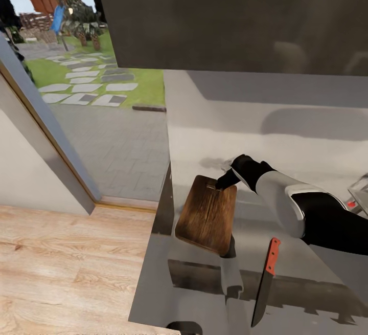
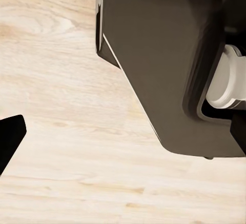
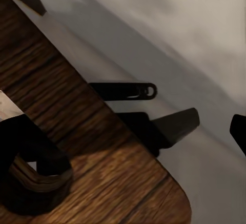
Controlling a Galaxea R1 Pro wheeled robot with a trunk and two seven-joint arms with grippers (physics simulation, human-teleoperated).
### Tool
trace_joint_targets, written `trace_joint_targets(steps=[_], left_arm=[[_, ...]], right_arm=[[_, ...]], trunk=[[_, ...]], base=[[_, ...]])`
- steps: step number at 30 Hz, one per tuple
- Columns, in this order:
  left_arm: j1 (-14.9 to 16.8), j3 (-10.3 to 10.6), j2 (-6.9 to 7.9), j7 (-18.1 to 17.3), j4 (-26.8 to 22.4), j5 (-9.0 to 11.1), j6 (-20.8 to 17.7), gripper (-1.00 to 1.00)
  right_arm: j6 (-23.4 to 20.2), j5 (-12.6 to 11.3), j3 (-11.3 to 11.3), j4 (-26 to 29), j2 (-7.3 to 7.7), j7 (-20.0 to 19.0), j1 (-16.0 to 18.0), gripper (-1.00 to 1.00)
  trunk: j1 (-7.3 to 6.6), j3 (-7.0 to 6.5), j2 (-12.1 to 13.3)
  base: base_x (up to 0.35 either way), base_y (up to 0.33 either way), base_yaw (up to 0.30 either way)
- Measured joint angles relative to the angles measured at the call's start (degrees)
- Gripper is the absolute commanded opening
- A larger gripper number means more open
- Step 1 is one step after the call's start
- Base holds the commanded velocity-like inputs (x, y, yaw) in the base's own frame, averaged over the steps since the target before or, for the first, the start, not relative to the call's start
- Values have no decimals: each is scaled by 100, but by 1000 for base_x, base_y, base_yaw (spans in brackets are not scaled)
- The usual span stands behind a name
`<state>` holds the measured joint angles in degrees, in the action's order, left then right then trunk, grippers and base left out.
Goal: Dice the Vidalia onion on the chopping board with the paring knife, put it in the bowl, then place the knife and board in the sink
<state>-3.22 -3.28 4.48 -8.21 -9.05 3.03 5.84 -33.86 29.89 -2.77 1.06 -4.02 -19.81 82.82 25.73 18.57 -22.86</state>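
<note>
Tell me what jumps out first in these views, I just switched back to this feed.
The chopping board is tilted up off the countertop, with the right gripper open at its far slotted end. Just right of it, the paring knife lies flat on the countertop, orange-red handle away from the robot, blade pointing toward the near edge. At far left, an open doorway shows a lawn with stepping stones.

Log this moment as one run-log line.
right gripper: at board's far end, open | board: tilted on countertop | knife: flat, beside board | left gripper: over wood floor
</note>
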Motion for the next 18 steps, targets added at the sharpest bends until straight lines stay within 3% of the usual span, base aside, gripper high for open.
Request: trace_joint_targets(steps=[11,12,16,18], left_arm=[[0,0,0,0,0,0,0,100],[0,0,0,0,0,2,0,100],[0,0,0,0,1,1,0,100],[0,0,0,0,0,0,0,100]], right_arm=[[-12,-19,29,0,5,-12,12,100],[-11,-17,26,1,3,-12,12,-100],[-15,-69,84,2,6,-14,2,-100],[1,-3,-7,37,6,-2,2,-100]], trunk=[[-2,17,-3],[-1,17,-2],[-1,17,-1],[-1,17,-2]], base=[[0,0,0],[0,0,0],[0,0,0],[0,0,0]])
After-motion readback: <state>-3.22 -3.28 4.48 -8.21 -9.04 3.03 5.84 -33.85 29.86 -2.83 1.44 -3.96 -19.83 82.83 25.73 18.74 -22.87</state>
